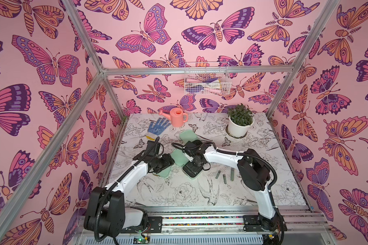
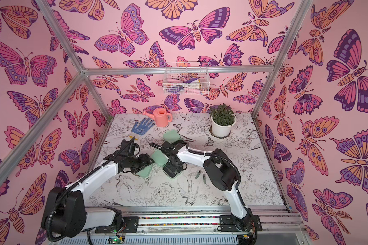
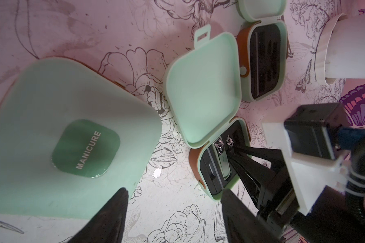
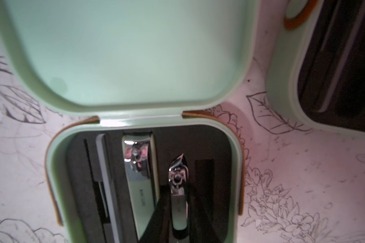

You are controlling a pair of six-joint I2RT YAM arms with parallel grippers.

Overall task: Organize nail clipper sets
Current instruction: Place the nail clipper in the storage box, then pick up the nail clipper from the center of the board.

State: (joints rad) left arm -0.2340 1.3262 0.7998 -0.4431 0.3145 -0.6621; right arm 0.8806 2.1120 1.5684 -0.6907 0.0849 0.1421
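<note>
since its slot seems to lie beside the larger clipper (image 4: 142, 189), the right gripper (image 4: 178, 221) pinches the small clipper (image 4: 177, 178) low in the open case (image 4: 237, 168); left gripper (image 3: 173, 218) hangs spread, empty, beside the closed case (image 3: 51, 101).

Three cases (image 3: 72, 126) (image 3: 202, 90) (image 3: 266, 63), three loose tools (image 1: 218, 174) (image 1: 224, 178) (image 1: 232, 174), one glove (image 1: 157, 127), one watering can (image 1: 177, 117), one plant (image 1: 240, 116).

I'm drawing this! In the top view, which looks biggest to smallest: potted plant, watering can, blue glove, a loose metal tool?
1. potted plant
2. watering can and blue glove: they look about alike, so unranked
3. loose metal tool, smallest even though it lies nearer the camera
</note>
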